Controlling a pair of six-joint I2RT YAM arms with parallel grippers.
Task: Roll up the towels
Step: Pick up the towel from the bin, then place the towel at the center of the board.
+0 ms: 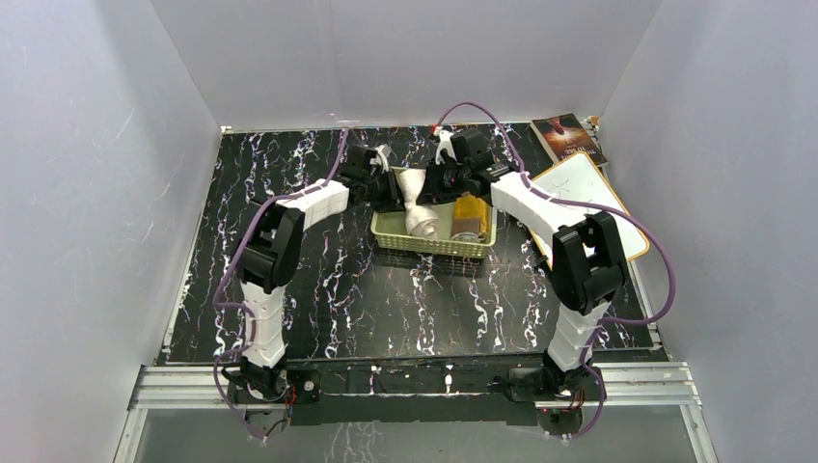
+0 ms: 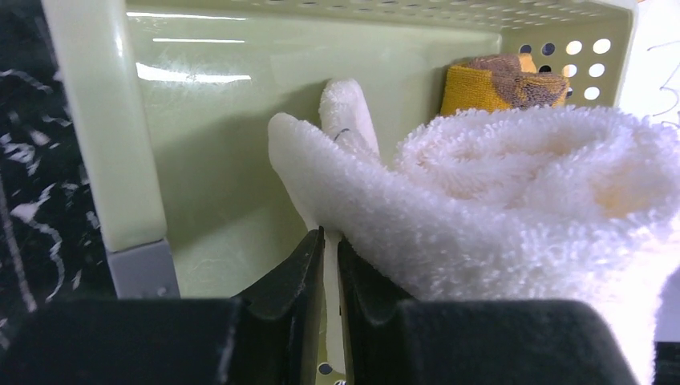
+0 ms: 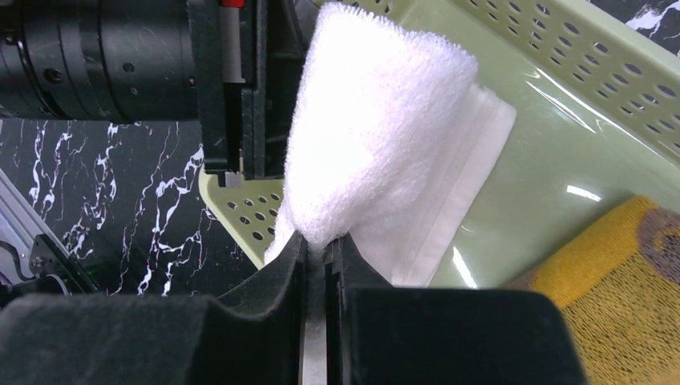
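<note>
The left hand (image 2: 330, 241) and right hand (image 3: 317, 245) are each clamped near the middle of the rolled cream-white towel (image 1: 417, 207), in the left half of the green basket (image 1: 434, 247). The mustard-yellow towel (image 1: 470, 214) lies in its right half. Lower the roll level, then release both grips together to prevent unwinding.

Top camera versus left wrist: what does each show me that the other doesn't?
Only top: the book and white board at far right. Only left wrist: the left hand closed on a flap of the white towel. Both: the green basket holding the white towel roll and the yellow towel.
</note>
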